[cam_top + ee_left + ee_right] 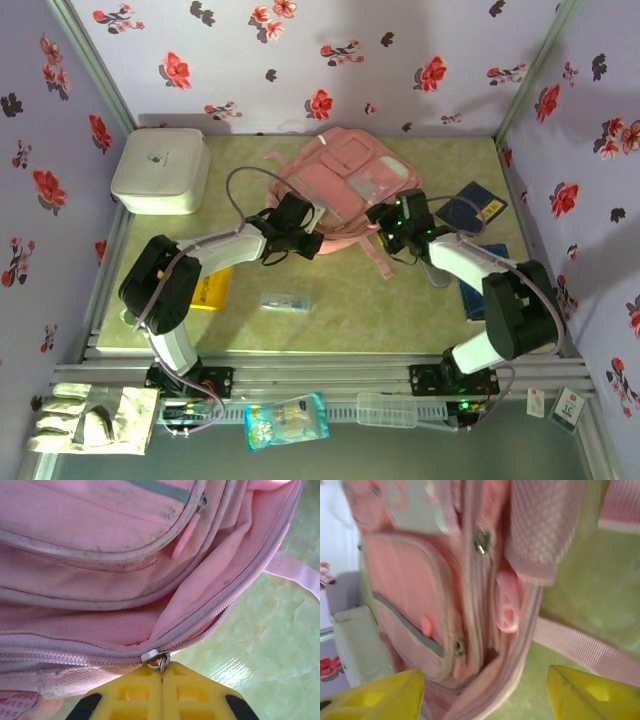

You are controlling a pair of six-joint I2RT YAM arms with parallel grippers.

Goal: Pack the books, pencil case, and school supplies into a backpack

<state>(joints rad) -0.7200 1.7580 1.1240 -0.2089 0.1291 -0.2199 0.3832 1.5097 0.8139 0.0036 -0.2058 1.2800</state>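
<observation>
I count one pink backpack (345, 185), lying front-up at the back middle of the desk (340, 320). My left arm (205, 255) and right arm (475, 265) reach in to it from either side.

My left fingers (132, 695) are pressed together and clamped on the zip pull (161, 661) of the main compartment. Beyond the pull the zip is parted and I can see pink lining inside.

My right fingers (385, 697) stand wide apart with nothing between them, hanging over the backpack's other side. The right wrist view is blurred, but there I make out two metal sliders (481, 540) and one strap (580, 650) lying across the desk.

I count three books, all flat on the desk and all outside the backpack:
- One yellow book (212, 290) lies to the left, partly under my left arm.
- One navy book (470, 208) lies just right of the backpack, near the right wall.
- One blue book (474, 298) lies nearer me along the right edge, partly under my right arm.

One clear packet (285, 301) sits alone on bare desk between the two arms, well apart from the backpack.

One white box (160, 172) stands in the back left corner. In front of the desk's near rail I count one pale glove (92, 418), one blue-white bag (287, 420) and one clear tray (385, 408)
</observation>
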